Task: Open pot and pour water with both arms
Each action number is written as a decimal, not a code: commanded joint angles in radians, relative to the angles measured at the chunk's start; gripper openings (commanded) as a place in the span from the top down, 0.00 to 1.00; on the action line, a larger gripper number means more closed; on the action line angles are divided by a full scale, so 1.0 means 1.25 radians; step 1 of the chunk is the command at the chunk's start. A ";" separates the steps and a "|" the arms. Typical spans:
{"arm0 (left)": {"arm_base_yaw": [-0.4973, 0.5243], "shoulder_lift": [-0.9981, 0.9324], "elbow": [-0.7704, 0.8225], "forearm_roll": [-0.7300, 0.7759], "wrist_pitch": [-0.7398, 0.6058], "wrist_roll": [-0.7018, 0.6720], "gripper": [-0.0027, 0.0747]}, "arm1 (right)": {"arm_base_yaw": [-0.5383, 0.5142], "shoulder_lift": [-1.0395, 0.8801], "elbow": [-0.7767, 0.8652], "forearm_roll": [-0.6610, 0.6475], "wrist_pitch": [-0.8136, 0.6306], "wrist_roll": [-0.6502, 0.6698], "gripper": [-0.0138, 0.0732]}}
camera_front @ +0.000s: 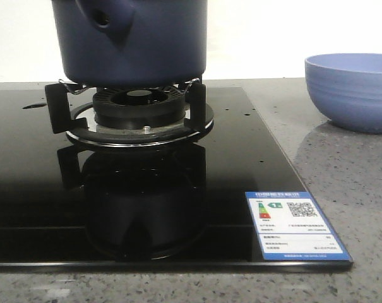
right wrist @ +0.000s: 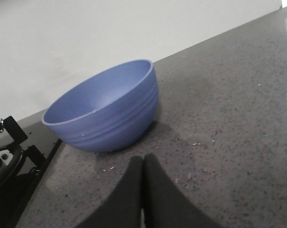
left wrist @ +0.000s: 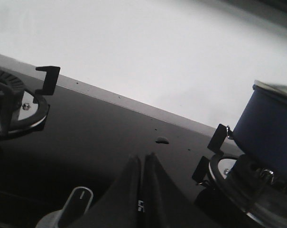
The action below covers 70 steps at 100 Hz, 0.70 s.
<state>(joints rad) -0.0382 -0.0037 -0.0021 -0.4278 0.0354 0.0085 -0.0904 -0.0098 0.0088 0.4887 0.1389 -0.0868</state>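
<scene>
the pot [camera_front: 131,41] sits on the burner [camera_front: 139,113] of the black hob [camera_front: 26,189], its side stub toward the camera; its top is cut off in the front view, and the left wrist view shows only a pale edge there, perhaps a lid. the bowl [camera_front: 352,91] stands well apart on the counter [camera_front: 342,164], empty. the left gripper [left wrist: 141,190] hangs over the hob with fingers pressed together on nothing; the right gripper [right wrist: 143,190] is likewise pinched closed and empty near the bowl. nothing looks begun: opening and pouring both remain.
</scene>
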 commanded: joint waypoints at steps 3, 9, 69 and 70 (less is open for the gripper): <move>-0.003 -0.021 0.028 -0.123 -0.059 -0.007 0.99 | -0.001 -0.015 0.020 0.108 -0.041 -0.002 0.91; -0.003 -0.021 0.025 -0.231 -0.059 -0.007 0.99 | -0.001 -0.015 0.018 0.148 -0.041 -0.002 0.91; -0.003 0.272 -0.455 -0.120 0.391 0.252 0.99 | 0.044 0.309 -0.384 0.133 0.234 -0.254 0.91; -0.003 0.283 -0.466 -0.120 0.405 0.264 0.99 | 0.046 0.315 -0.389 0.132 0.237 -0.258 0.91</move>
<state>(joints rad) -0.0382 0.2520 -0.4729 -0.5734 0.4792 0.2557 -0.0569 0.2695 -0.3706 0.6491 0.4559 -0.3326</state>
